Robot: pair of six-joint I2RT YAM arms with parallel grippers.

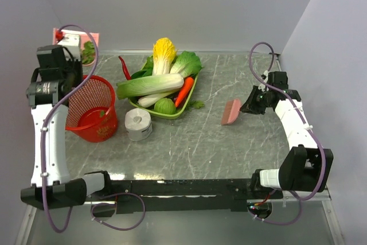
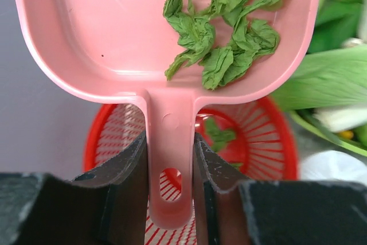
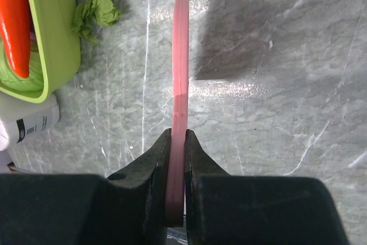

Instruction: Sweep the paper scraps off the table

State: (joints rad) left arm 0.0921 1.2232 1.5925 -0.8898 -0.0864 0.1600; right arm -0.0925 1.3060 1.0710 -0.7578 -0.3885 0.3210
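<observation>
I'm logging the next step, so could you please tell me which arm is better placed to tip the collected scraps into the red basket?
Left. The left gripper grips the dustpan, green scraps inside, close to the red basket; the right gripper holds only the brush.

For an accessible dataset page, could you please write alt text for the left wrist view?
The left fingers clamp the handle of a pink dustpan holding crumpled green paper scraps. Under it is a red mesh basket with a green scrap inside; leafy vegetables show at the right edge.
</observation>
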